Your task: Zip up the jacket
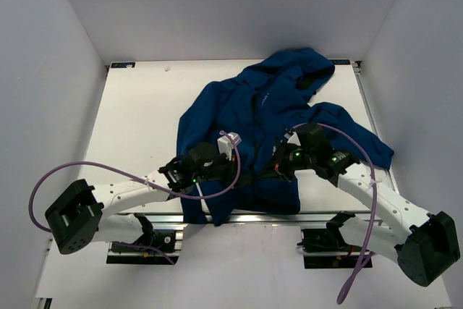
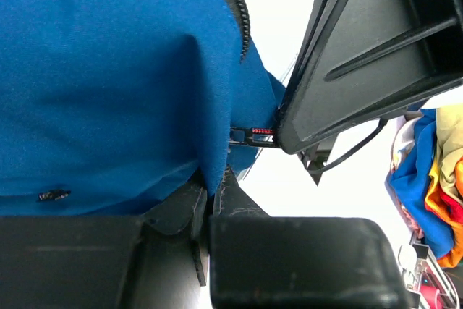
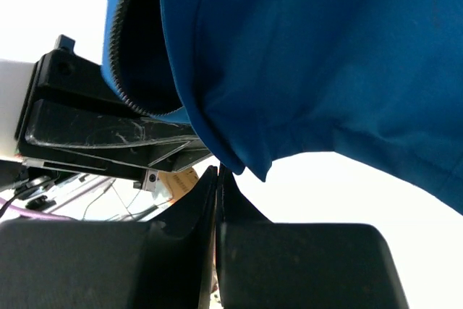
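Reaching the near edge of the table, the jacket leaves room leftward; left gripper and right gripper each pinch its fabric.

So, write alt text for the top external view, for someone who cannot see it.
A dark blue hooded jacket lies rumpled on a white table, hood at the far side. The left arm and right arm reach in from the near edge, jaws at its lower front.

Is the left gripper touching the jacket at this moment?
Touching. The left wrist view shows the blue fabric of the jacket running down into the left gripper, pinched between its closed fingers with no gap.
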{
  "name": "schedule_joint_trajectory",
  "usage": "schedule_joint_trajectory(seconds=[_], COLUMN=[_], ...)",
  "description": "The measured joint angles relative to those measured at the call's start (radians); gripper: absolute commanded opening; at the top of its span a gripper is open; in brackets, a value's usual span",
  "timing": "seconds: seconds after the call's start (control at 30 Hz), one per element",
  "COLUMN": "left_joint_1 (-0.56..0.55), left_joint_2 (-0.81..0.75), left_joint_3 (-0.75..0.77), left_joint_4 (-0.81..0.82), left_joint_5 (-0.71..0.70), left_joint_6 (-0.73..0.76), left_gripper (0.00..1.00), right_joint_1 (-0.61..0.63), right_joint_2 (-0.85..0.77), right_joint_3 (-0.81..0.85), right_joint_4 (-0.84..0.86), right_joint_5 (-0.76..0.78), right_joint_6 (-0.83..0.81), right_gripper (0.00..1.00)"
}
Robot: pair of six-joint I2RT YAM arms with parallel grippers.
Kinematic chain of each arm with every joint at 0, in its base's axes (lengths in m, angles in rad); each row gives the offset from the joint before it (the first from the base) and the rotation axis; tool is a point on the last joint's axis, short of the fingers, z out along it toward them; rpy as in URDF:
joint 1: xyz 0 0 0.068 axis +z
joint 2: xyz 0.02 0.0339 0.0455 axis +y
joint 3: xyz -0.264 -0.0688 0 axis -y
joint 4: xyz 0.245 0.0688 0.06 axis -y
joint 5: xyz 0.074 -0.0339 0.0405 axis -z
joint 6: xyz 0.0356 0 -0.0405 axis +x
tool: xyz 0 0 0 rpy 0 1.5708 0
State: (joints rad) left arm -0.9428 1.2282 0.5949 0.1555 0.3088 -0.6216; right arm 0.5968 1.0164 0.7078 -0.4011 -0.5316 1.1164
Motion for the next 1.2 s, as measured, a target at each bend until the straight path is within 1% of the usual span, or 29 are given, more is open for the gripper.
schedule_joint_trajectory(seconds=[0.1, 0.4, 0.53, 0.6, 0.67, 0.73, 0.83, 0.97, 1.1, 1.2], left_joint_1=[0.0, -0.001, -0.002, -0.002, -0.002, -0.002, -0.002, -0.003, -0.004, -0.01], left_joint_2=[-0.004, -0.008, -0.009, -0.009, -0.009, -0.009, -0.009, -0.021, -0.072, -0.109], left_joint_3=[0.0, 0.0, 0.0, 0.0, 0.0, 0.0, 0.0, 0.0, -0.002, -0.012], left_joint_4=[0.011, 0.014, 0.021, 0.027, 0.032, 0.032, 0.021, 0.009, 0.01, 0.013], left_joint_5=[-0.007, -0.04, -0.049, -0.055, -0.059, -0.064, -0.066, -0.074, -0.088, -0.091], left_joint_6=[0.002, 0.005, 0.005, 0.005, 0.005, 0.005, 0.005, 0.003, -0.005, -0.013], left_gripper=[0.0, 0.0, 0.0, 0.0, 0.0, 0.0, 0.0, 0.0, 0.0, 0.0], right_joint_1=[0.0, 0.0, 0.001, 0.001, 0.001, 0.001, 0.001, 0.002, 0.002, 0.002], right_joint_2=[-0.003, -0.015, -0.013, -0.013, -0.008, 0.004, 0.027, 0.02, -0.069, -0.153], right_joint_3=[0.003, -0.115, -0.125, -0.125, -0.125, -0.125, -0.122, -0.092, -0.091, -0.107], right_joint_4=[0.024, 0.288, 0.348, 0.363, 0.373, 0.375, 0.378, 0.344, 0.356, 0.425], right_joint_5=[0.001, -0.006, 0.0, 0.002, 0.001, -0.005, -0.022, -0.008, 0.023, 0.032], right_joint_6=[0.002, 0.154, 0.184, 0.187, 0.186, 0.182, 0.158, 0.07, -0.019, -0.074], right_gripper=[0.0, 0.0, 0.06, 0.06, 0.0, 0.0, 0.0, 0.0, 0.0, 0.0])
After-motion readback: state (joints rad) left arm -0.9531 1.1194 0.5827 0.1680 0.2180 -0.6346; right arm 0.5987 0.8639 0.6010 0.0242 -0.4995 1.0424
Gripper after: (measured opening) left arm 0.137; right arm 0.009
